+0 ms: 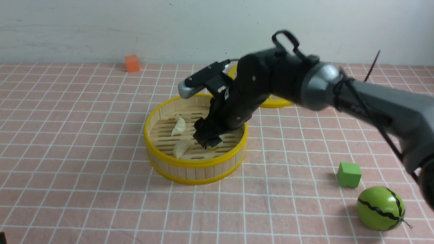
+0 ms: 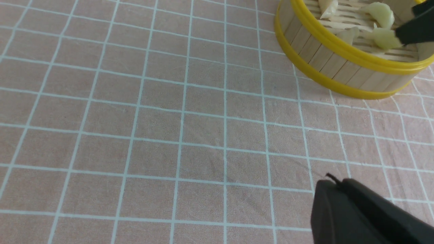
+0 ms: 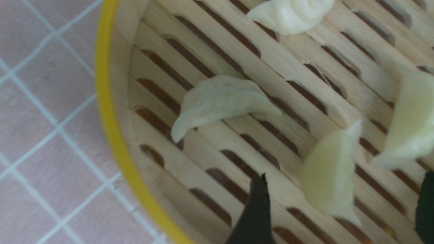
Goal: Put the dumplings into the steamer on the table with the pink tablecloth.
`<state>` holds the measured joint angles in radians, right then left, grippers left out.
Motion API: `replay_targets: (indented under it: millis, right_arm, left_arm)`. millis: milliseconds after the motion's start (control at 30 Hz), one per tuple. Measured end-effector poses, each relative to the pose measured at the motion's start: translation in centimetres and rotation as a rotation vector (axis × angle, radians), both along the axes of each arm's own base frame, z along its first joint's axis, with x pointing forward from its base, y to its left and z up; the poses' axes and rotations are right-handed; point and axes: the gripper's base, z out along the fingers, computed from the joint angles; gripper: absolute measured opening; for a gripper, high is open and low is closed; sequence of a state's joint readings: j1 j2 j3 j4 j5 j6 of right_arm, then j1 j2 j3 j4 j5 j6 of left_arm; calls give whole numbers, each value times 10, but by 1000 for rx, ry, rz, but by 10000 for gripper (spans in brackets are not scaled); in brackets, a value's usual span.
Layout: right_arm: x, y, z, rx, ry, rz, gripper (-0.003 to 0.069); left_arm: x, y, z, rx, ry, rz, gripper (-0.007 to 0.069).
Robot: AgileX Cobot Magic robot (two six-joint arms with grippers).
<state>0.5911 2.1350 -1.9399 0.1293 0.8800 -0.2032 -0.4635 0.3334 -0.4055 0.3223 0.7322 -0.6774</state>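
Fingers (image 3: 254, 217) of my right pincer (image 3: 342, 193) stand wide open within the steamer (image 1: 196, 164), whose slatted floor bears four dumplings (image 3: 222, 101).

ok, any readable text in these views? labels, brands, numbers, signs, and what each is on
None that I can read. The steamer, dumplings, pink tablecloth, green block and orange block show no lettering. The striped green ball has dark bands only, and the right arm is too blurred to rule out small print.
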Motion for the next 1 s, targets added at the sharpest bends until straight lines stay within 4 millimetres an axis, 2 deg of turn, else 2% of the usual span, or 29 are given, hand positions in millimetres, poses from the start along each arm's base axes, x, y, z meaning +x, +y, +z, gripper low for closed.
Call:
replay_targets:
  millis: [33, 67, 100, 133, 167, 200, 267, 300, 333, 367, 400, 433, 500, 533, 567, 600, 633, 667, 700, 733, 767, 800, 867, 933, 967, 1000]
  right_arm:
    - [-8, -6, 28, -12, -3, 4, 608]
    - [-9, -7, 33, -15, -7, 5, 607]
    - [-24, -20, 75, -21, -48, 5, 584]
    - [-38, -32, 106, -7, -92, -10, 544]
    - [-40, -34, 112, -3, -100, -16, 536]
    - [-58, -50, 146, 30, -159, -42, 452]
    - [-72, -61, 165, 54, -186, -61, 374]
    - [-92, -77, 182, 66, -202, -80, 242]
    - [-102, -83, 180, 52, -179, -81, 167]
    - [-106, -86, 179, 49, -172, -81, 136]
    - [-120, -94, 172, 34, -134, -82, 46]
    - [-122, -95, 170, 34, -127, -82, 37]
    - [-149, -111, 144, 29, -64, -87, -18]
    - [-162, -118, 131, 41, -55, -91, -20]
    - [-172, -124, 127, 58, -65, -93, -20]
    - [-178, -128, 115, 66, -63, -97, -20]
    - [-193, -137, 97, 102, -89, -107, -20]
    - [-198, -140, 98, 116, -103, -108, -20]
    - [-211, -148, 72, 148, -134, -122, -20]
    - [-220, -154, 55, 169, -151, -132, -20]
    - [-221, -156, 52, 171, -153, -134, -20]
    - [-229, -161, 40, 187, -166, -142, -20]
    - [-251, -175, -8, 211, -152, -178, -20]
    - [-259, -181, -25, 224, -138, -199, -20]
    - [-270, -188, -47, 226, -120, -222, -20]
    - [-272, -190, -52, 224, -115, -225, -20]
  left_arm:
    - [0, 0, 0, 0, 0, 0, 15]
    - [0, 0, 0, 0, 1, 0, 16]
    - [0, 0, 0, 0, 1, 0, 17]
    - [0, 0, 0, 1, 2, 1, 17]
    - [0, 0, 0, 1, 2, 1, 17]
    - [0, 0, 0, 2, 2, 1, 18]
    - [0, 0, 0, 3, 2, 1, 20]
    - [0, 0, 0, 3, 2, 1, 21]
    - [0, 0, 0, 3, 2, 1, 21]
    - [0, 0, 0, 3, 2, 1, 21]
    - [0, 0, 0, 3, 2, 1, 21]
    - [0, 0, 0, 3, 2, 1, 21]
    - [0, 0, 0, 4, 3, 1, 21]
    - [0, 0, 0, 4, 3, 2, 21]
    - [0, 0, 0, 4, 3, 2, 21]
    - [0, 0, 0, 4, 3, 2, 21]
    - [0, 0, 0, 4, 3, 2, 21]
    - [0, 0, 0, 4, 3, 2, 21]
    - [0, 0, 0, 4, 3, 2, 21]
    - [0, 0, 0, 4, 3, 2, 22]
    - [0, 0, 0, 4, 3, 2, 22]
    - [0, 0, 0, 4, 3, 2, 24]
    - [0, 0, 0, 4, 3, 2, 29]
    - [0, 0, 0, 4, 3, 2, 29]
    - [0, 0, 0, 4, 3, 2, 29]
    - [0, 0, 0, 4, 3, 2, 29]
